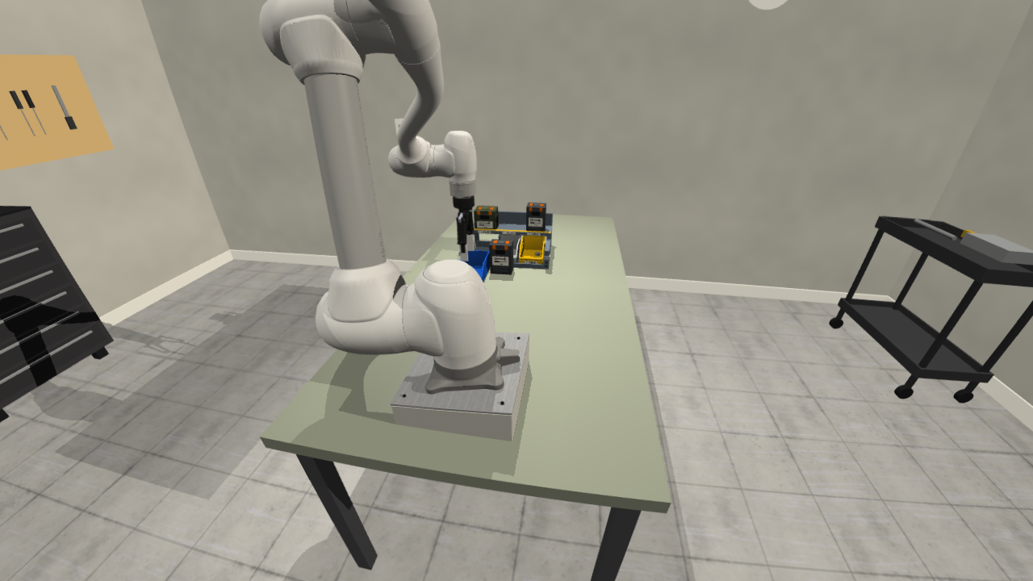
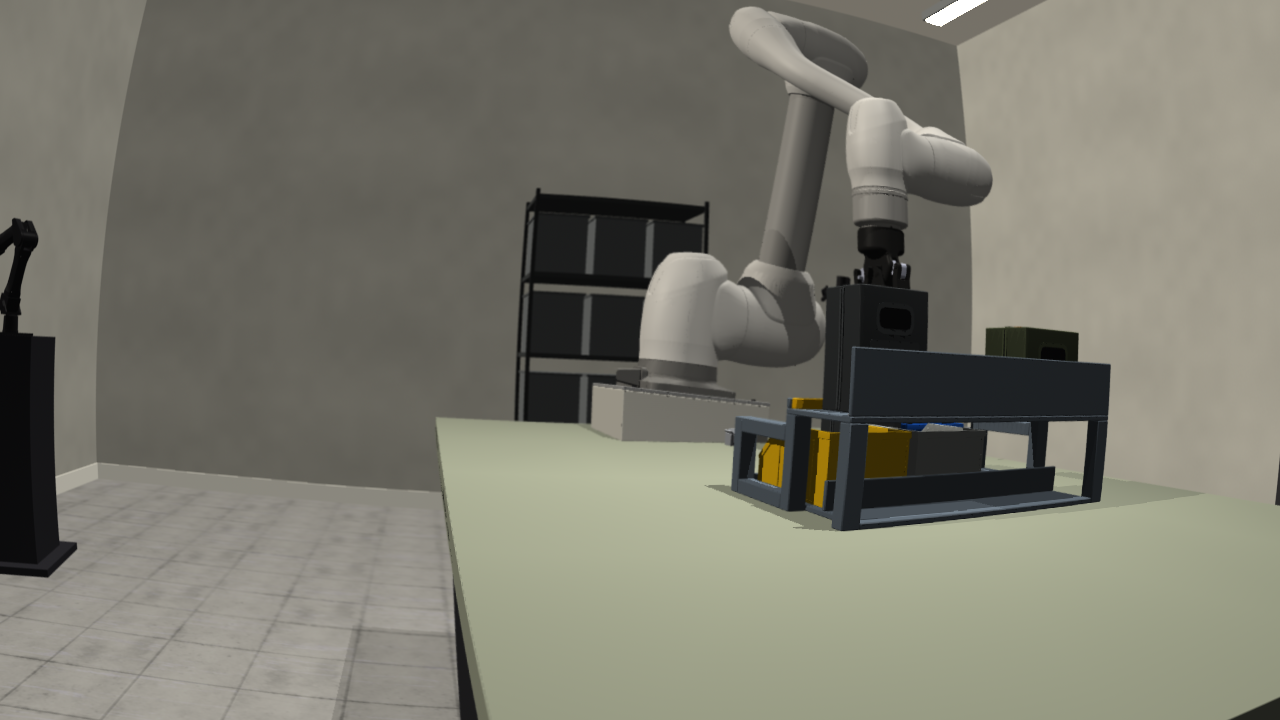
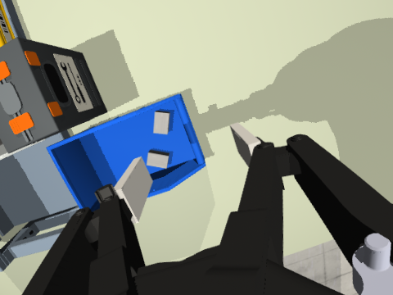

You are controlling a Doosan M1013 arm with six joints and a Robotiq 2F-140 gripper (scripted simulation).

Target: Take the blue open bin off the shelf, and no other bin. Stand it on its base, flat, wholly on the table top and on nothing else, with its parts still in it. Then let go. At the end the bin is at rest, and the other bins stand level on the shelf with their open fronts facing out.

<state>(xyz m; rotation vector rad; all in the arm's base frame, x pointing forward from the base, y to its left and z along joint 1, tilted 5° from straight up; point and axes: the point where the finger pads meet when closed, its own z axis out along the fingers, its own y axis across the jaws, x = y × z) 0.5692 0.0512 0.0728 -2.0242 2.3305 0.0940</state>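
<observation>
The blue open bin (image 1: 478,264) is at the left end of the shelf's (image 1: 516,242) lower level, turned at an angle, with its open front out over the table. In the wrist view the bin (image 3: 128,156) holds two grey parts (image 3: 162,121). My gripper (image 3: 189,154) is open and empty. It hangs above the bin's front corner with one finger pad over the bin and the other over the bare table. In the top view the gripper (image 1: 464,248) points straight down just left of the shelf. In the exterior view a dark bin mostly hides it.
Two dark bins (image 1: 486,215) (image 1: 536,215) stand on the shelf's top level. A third dark bin (image 1: 501,255) and a yellow bin (image 1: 531,248) stand on the lower level, right of the blue one. The arm's base block (image 1: 462,394) sits at the table's near end.
</observation>
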